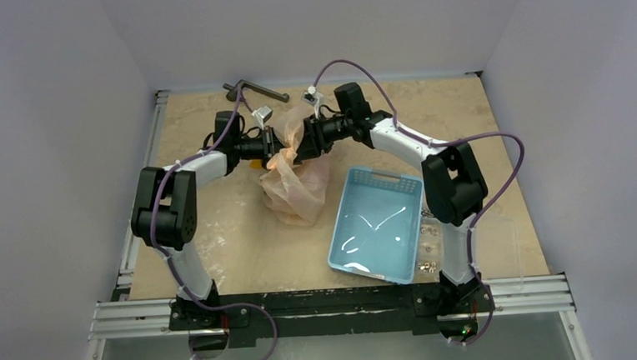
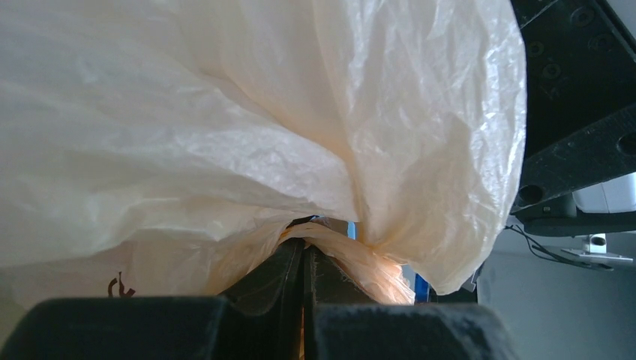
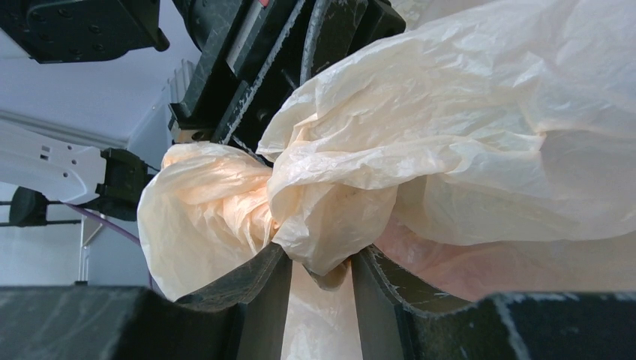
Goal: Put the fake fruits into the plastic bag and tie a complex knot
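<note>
The pale-orange plastic bag point(image 1: 295, 190) lies on the table at back centre, its top pulled up between both grippers. My left gripper point(image 1: 283, 155) is shut on a fold of the bag's film; in the left wrist view its jaws point(image 2: 307, 251) are pressed together on the film, and the bag point(image 2: 225, 112) fills that frame. My right gripper point(image 1: 303, 141) faces it, nearly touching. In the right wrist view its jaws point(image 3: 319, 262) stand apart, with a bunched tip of the bag point(image 3: 450, 150) dipping between them. No fake fruits show clearly; a pinkish tint shows through the film point(image 3: 495, 262), and a bit of yellow shows at the bag's left, under the left gripper.
A light-blue perforated basket point(image 1: 376, 222), with nothing in it, stands right of the bag. A dark L-shaped tool point(image 1: 251, 88) lies at the back edge. Small metal parts point(image 1: 427, 265) lie near the right arm's base. The left gripper's body point(image 3: 277, 52) shows in the right wrist view.
</note>
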Motion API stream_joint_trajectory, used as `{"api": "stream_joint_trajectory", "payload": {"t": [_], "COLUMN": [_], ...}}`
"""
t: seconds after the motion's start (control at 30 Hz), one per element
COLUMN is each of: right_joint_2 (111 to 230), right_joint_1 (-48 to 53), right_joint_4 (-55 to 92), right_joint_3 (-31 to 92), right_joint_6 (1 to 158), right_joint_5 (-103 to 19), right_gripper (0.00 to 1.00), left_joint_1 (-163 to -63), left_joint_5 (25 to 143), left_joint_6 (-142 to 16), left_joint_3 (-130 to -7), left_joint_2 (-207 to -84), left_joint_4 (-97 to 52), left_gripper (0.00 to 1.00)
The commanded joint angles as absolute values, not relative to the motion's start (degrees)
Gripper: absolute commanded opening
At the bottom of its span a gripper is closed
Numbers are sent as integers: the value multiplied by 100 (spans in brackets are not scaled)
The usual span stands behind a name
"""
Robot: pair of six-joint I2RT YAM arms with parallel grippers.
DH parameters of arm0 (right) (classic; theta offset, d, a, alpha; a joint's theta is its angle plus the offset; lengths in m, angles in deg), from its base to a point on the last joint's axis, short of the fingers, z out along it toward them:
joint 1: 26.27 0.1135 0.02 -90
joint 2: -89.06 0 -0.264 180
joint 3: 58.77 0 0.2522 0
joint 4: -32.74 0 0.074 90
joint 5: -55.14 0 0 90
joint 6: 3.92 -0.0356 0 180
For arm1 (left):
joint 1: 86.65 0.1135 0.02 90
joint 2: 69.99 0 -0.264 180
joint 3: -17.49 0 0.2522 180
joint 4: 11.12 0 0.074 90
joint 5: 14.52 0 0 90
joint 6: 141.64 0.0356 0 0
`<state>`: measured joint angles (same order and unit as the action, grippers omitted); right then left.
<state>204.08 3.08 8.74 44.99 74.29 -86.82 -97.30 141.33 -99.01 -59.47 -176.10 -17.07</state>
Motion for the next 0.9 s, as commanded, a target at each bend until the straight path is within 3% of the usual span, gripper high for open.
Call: {"api": "stream_joint_trajectory", "payload": {"t": [0.0,0.17,0.3,0.4,0.6,0.73,0.87], "right_joint_2": [20390,20398,20366,20308,20227,20226,20220], "right_joint_1": [340,335,331,337,300,308,309], "right_joint_4": [1492,1478,1329,1225,979,922,903], "right_joint_3": [4700,4663,4597,4604,4651,4662,4653], "right_joint_6": [7135,7166,7338,7470,7771,7832,7836], "right_joint_5": [-8993,-9145,-9257,-9271,-9026,-9003,-8892], "right_gripper": [34,23,0,0,0,0,0], "left_joint_1": [-9789,-9784,-9786,-9737,-9347,-8911,-8392], "left_joint_5": [14288,14293,14323,14266,13690,13389,13170], "left_joint_6": [-9855,-9885,-9914,-9772,-9081,-8456,-7329], "left_joint_3": [-6062,-6103,-6136,-6111,-5986,-6031,-6343], "left_joint_2": [-17546,-17540,-17529,-17446,-16967,-16485,-16100], "left_joint_4": [-1510,-1457,-1399,-1566,-2456,-3399,-4673], "left_gripper": [0,0,0,1,39,54,58]}}
